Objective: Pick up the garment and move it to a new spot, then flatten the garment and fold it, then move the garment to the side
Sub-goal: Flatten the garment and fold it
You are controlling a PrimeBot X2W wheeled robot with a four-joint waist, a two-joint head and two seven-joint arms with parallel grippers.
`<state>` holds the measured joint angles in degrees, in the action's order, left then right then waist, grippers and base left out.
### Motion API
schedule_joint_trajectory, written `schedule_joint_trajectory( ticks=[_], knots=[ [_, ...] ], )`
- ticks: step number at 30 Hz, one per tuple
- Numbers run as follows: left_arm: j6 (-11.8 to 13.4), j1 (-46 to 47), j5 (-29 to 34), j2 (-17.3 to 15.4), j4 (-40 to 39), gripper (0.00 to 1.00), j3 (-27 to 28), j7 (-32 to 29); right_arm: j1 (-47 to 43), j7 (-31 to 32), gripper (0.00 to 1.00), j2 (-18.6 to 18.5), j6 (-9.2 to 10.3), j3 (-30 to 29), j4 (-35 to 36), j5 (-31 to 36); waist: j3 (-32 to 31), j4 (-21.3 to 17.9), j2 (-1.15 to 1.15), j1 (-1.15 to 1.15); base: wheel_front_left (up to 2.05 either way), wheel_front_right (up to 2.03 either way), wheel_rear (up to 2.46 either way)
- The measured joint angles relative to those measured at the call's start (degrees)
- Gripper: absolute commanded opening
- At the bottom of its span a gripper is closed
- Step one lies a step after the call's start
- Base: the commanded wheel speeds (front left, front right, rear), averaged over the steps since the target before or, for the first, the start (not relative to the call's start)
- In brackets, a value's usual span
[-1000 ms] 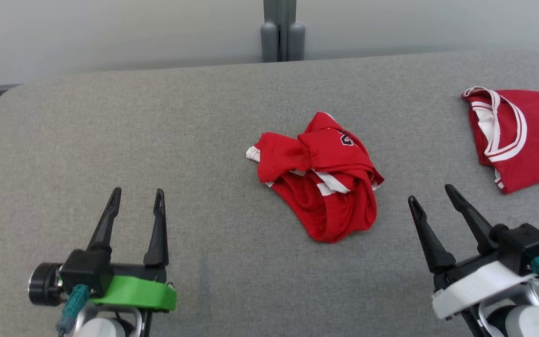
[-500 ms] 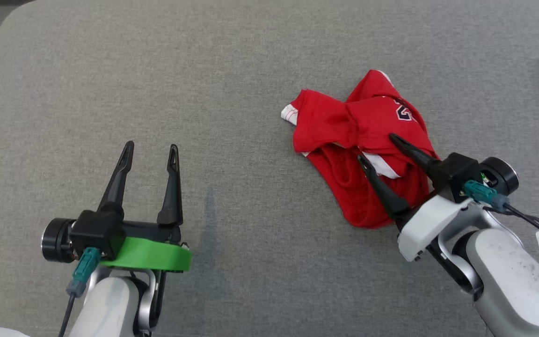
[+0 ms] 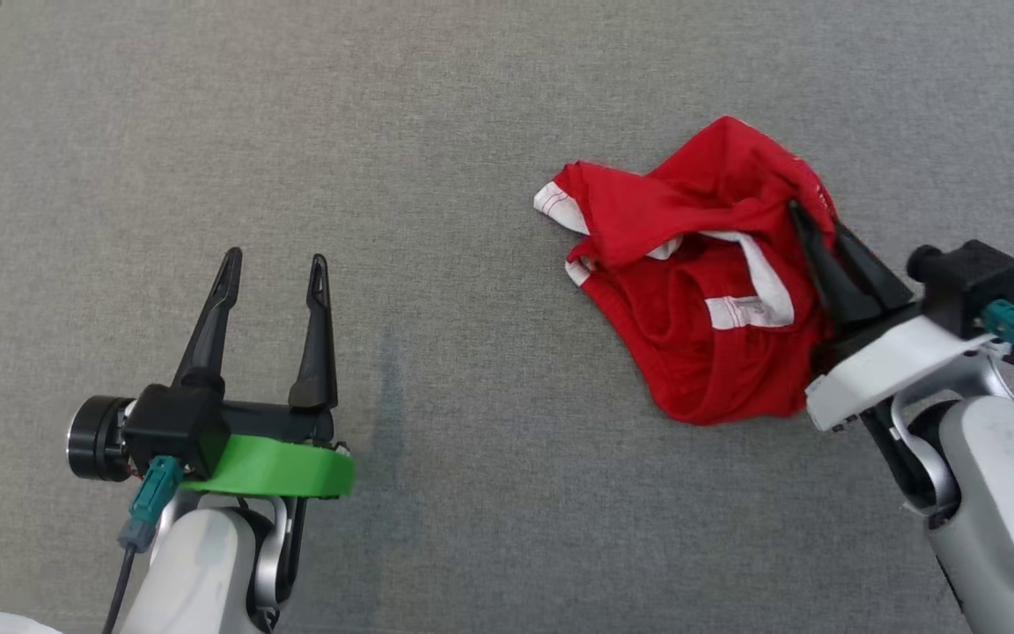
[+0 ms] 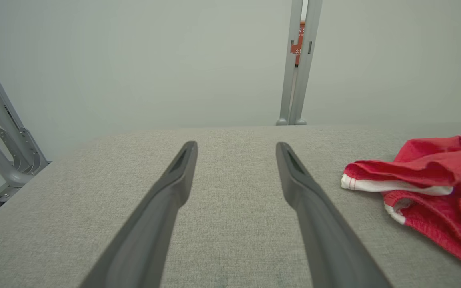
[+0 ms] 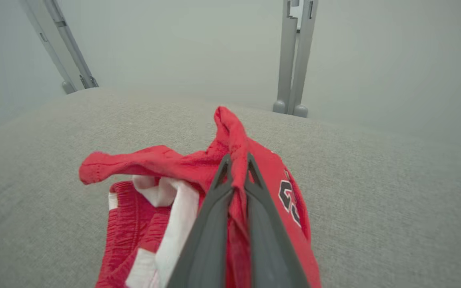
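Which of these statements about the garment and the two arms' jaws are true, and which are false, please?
1. The right jaws are shut on a raised fold of the red garment. True.
2. The left jaws are shut on a corner of the red garment. False: they stand open over the grey surface, holding nothing and well apart from the garment.
3. The red garment lies flat and neatly folded. False: it is a crumpled heap.
4. The red garment has white trim. True.
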<state>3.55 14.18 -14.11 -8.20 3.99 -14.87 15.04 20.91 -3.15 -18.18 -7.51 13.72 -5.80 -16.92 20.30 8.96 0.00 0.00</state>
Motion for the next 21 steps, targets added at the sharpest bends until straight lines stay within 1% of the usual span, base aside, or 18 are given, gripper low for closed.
schedule_joint_trajectory(
  ticks=[6, 9, 10, 11, 12, 16, 21],
  knots=[
    [-0.2, -0.1, 0.5, -0.2, -0.2, 1.00, 0.7, 0.0, -6.8, -2.1, 0.00, 3.4, 0.00, -11.8, 0.1, -1.6, -0.7, -2.4, 0.00, 0.00, 0.00, 0.00, 0.00],
    [-0.3, -0.4, 0.7, -0.2, -0.2, 1.00, 0.7, 0.0, -10.4, -2.6, 0.01, 5.5, 0.00, -16.2, -1.0, -2.5, -1.1, -3.3, 0.00, 0.00, 0.00, 0.00, 0.00],
    [-0.3, -0.6, 0.7, -0.3, -0.2, 1.00, 0.9, 0.0, -11.8, -2.9, 0.41, 6.5, 0.00, -17.7, -1.6, -3.0, -1.3, -3.6, 0.00, 0.00, 0.00, 0.00, 0.00],
    [-0.3, -0.7, 0.7, -0.3, -0.2, 1.00, 1.0, 0.0, -12.6, -3.0, 0.94, 7.1, 0.01, -18.5, -2.1, -3.2, -1.3, -3.9, 0.00, 0.00, 0.00, 0.00, 0.00],
    [-0.3, -0.8, 0.7, -0.4, -0.2, 1.00, 1.1, 0.0, -13.3, -3.2, 1.00, 7.6, 0.01, -19.1, -2.5, -3.2, -1.4, -4.2, 0.00, 0.00, 0.00, 0.00, 0.00],
    [-0.3, -1.0, 0.7, -0.6, -0.2, 1.00, 1.6, 0.0, -13.8, -6.5, 1.00, 8.4, 0.02, -20.1, -1.5, -2.7, -1.6, -5.1, 0.00, 0.00, 0.00, 0.00, 0.00],
    [0.5, -2.5, 0.7, -1.0, 0.2, 1.00, 2.3, 0.0, -15.6, -8.6, 1.00, 8.3, 0.02, -18.0, 4.3, 0.6, -2.8, -5.9, 0.00, 0.00, 0.00, 0.00, 0.00]
  ],
)
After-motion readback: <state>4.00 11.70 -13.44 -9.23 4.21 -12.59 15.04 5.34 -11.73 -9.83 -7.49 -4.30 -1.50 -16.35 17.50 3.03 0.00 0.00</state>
